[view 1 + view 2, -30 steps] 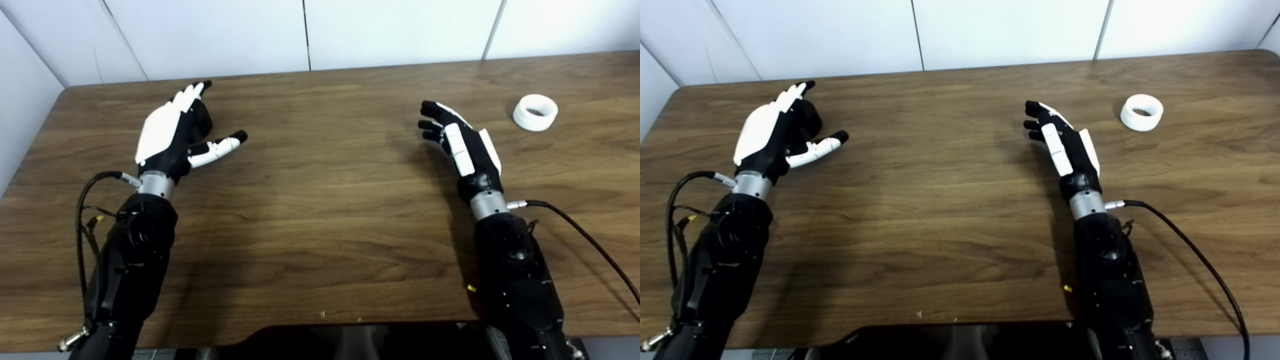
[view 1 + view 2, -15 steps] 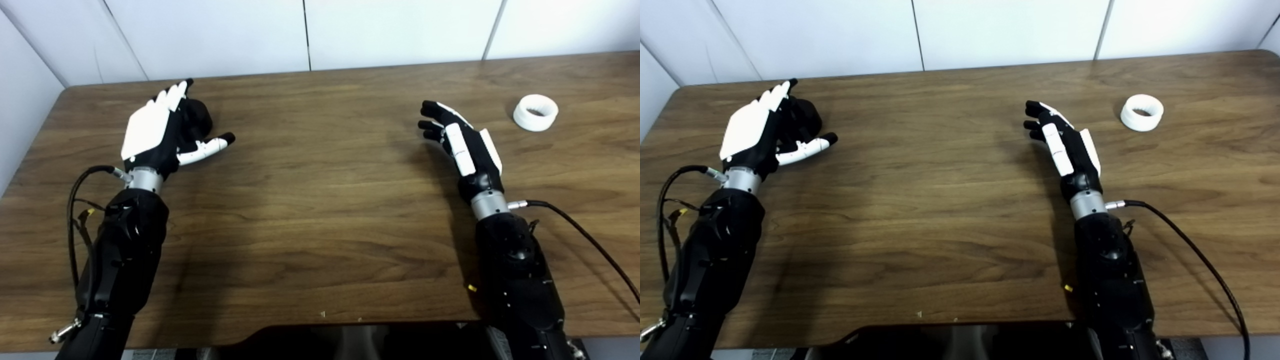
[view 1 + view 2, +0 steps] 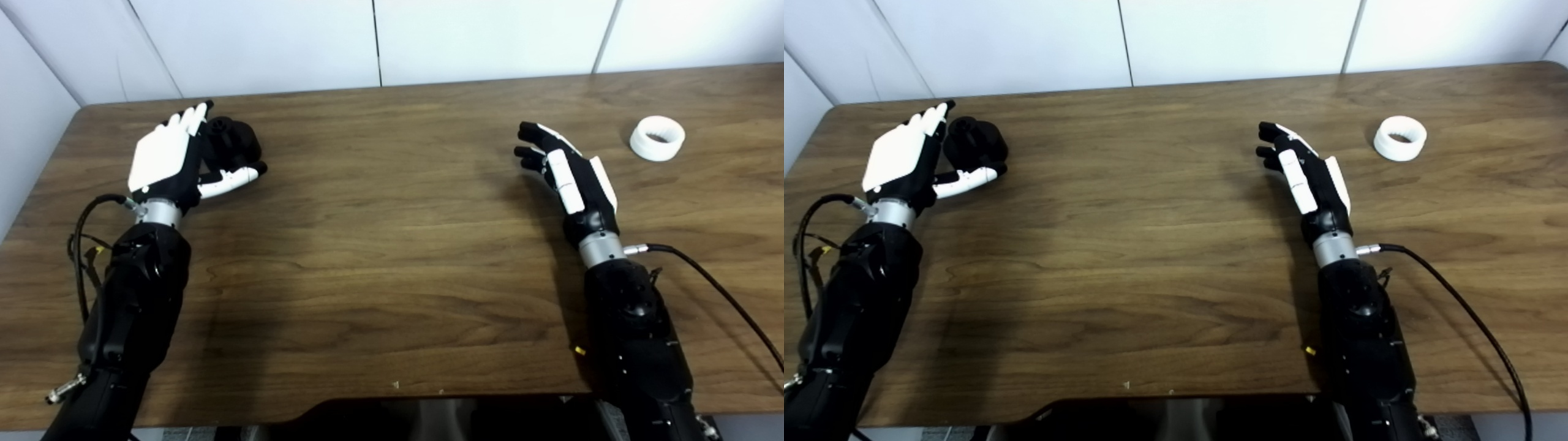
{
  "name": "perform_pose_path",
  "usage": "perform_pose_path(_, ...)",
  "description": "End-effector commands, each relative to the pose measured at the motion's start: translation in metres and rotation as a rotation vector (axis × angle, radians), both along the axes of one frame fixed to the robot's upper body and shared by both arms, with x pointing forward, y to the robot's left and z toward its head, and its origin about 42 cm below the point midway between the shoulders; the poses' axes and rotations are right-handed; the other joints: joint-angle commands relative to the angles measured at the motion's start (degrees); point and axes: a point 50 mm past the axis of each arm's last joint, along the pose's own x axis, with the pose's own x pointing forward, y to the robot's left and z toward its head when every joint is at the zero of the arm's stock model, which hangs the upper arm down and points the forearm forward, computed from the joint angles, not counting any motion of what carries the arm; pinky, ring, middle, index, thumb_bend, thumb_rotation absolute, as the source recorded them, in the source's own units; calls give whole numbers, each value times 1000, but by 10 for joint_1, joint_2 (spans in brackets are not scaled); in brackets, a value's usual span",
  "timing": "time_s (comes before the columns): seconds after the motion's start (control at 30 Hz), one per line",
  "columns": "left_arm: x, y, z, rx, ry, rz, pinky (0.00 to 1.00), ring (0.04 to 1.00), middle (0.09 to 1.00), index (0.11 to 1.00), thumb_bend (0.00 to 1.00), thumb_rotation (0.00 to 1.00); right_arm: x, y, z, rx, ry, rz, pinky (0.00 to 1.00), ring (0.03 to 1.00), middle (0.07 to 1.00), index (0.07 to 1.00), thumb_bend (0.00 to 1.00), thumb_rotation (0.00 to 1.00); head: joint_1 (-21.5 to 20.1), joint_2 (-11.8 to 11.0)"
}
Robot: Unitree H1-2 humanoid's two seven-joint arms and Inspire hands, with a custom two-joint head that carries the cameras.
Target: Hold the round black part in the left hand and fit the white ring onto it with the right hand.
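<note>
Spanning both views, a dark brown wooden tabletop [image 3: 392, 245] carries everything. At its far left corner the left robot hand [image 3: 903, 162], black with white plates, has its fingers spread apart beside the round black plastic part [image 3: 975, 142], its thumb lying along the part's near side, not gripping it. The right robot hand [image 3: 569, 177] hovers empty with fingers loosely curled, well apart from the small white ribbed ring [image 3: 657, 138] lying flat at far right.

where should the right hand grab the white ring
Pinch the white ring across its outer wall, from above. It lies flat on the table with its hole up, nothing beside it. The right hand is open, to its left, so it must move right.
</note>
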Motion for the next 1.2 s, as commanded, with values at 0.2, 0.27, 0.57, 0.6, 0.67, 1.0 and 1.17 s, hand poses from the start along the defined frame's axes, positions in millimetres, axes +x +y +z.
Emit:
perform_pose_path(0.2, 18, 19, 32, 68, -80, 48, 1000, 1000, 1000, 1000, 987, 728, 5, 0, 9, 0, -62, 11, 792, 785, 836, 810, 635, 949, 0, 0)
perform_pose_path(0.27, 19, 20, 32, 67, -82, 52, 1000, 1000, 1000, 1000, 989, 729, 6, 0, 9, 2, -64, 12, 802, 789, 838, 811, 639, 945, 0, 0)
perform_pose_path(0.57, 21, 25, 33, 77, -70, 85, 1000, 1000, 1000, 1000, 976, 712, 6, 0, 10, 5, -65, 13, 797, 780, 834, 804, 640, 944, -3, 0)
perform_pose_path(0.6, 22, 26, 33, 78, -63, 88, 1000, 1000, 1000, 1000, 979, 714, 5, 0, 10, 2, -65, 12, 796, 781, 834, 804, 642, 945, -3, 0)
perform_pose_path(0.67, 24, 27, 32, 78, -53, 89, 1000, 1000, 1000, 1000, 997, 719, 4, -1, 10, -5, -66, 11, 795, 778, 834, 802, 640, 946, -2, 0)
perform_pose_path(1.0, 40, 40, 25, 12, 3, 100, 1000, 1000, 1000, 957, 1000, 699, 3, -2, 10, -13, -67, 11, 802, 776, 835, 803, 646, 951, -4, -1)
perform_pose_path(1.17, 49, 42, 23, -11, 34, 123, 1000, 1000, 1000, 938, 1000, 682, 3, -2, 10, -3, -68, 15, 806, 781, 835, 800, 636, 945, -10, -2)
